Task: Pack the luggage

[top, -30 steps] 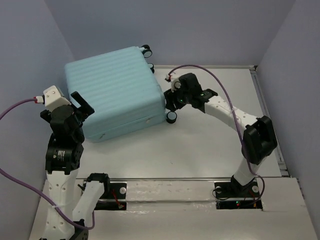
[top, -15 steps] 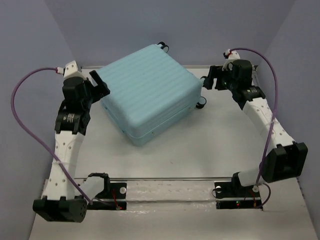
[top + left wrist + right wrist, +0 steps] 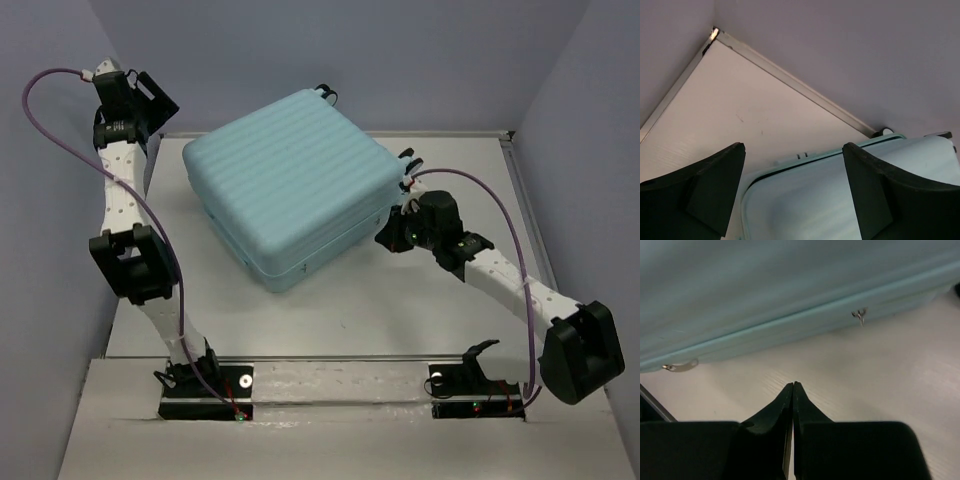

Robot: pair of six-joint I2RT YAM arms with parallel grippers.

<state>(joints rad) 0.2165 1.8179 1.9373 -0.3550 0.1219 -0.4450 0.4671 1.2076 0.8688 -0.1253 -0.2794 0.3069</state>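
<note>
Evidently the clenched, empty right pincer (image 3: 793, 386) is facing the closed luggage (image 3: 290, 185) at its 4 o'clock seam, probably needing a zipper pull (image 3: 859, 315) next; the left pincer (image 3: 158, 93) is hovering released.

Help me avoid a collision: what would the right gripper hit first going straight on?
Probably the side of the suitcase, near its zipper seam; the shut right gripper aims there across bare table, though depth is unclear.

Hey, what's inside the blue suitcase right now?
Nothing inside can be seen: the luggage lies closed on the table. Only its ribbed outside, two zipper pulls on its side and wheels at the far and right corners show.
</note>
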